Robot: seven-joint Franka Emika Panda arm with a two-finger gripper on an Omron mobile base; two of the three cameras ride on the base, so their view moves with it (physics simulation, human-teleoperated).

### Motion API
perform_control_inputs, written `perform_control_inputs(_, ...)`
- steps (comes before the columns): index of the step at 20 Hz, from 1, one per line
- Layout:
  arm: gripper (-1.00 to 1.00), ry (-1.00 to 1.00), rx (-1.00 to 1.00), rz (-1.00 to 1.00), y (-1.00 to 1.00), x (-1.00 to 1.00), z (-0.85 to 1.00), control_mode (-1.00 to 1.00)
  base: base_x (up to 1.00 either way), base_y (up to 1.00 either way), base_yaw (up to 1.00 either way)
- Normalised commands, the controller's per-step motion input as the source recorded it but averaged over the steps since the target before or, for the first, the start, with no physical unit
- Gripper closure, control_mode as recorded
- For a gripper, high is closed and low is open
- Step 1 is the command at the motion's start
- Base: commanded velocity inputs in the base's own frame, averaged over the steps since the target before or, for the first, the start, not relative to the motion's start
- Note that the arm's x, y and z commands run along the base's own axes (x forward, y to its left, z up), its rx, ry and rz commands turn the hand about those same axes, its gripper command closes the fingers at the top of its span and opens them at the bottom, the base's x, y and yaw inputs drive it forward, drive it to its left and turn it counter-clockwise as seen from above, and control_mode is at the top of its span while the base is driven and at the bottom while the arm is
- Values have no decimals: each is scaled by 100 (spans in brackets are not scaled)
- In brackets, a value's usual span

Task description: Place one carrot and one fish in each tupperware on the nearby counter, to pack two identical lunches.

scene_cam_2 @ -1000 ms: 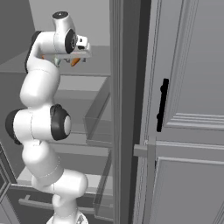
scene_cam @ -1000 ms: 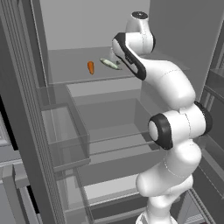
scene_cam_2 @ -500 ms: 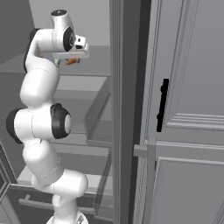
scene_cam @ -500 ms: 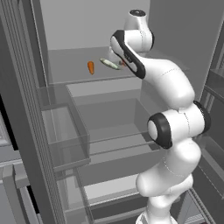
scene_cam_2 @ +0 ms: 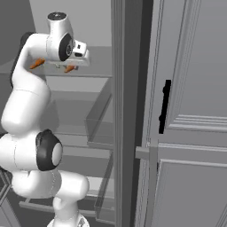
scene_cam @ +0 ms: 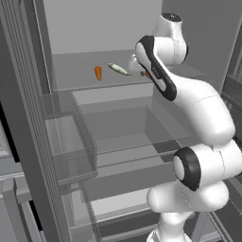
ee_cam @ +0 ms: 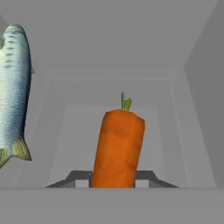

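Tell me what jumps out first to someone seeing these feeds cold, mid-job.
The bright orange tapered carrot with a green stub stands out in the hand view, pinched between the tips of the claw, which is closed on it. Beside it, at that view's left edge, lies a silvery blue-backed fish. In the left base view, a second small orange carrot sits further left on the same grey fridge shelf, the only colour in a grey interior.
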Motion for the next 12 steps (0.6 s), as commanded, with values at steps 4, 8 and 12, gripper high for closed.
perform_control_inputs(4,100,0,3,2,-16,-100,-34,-100,0,0,0)
perform_control_inputs(8,100,13,0,0,-1,-100,-63,-100,0,0,0)
perform_control_inputs(12,100,19,0,0,0,-99,-82,-100,0,0,0)
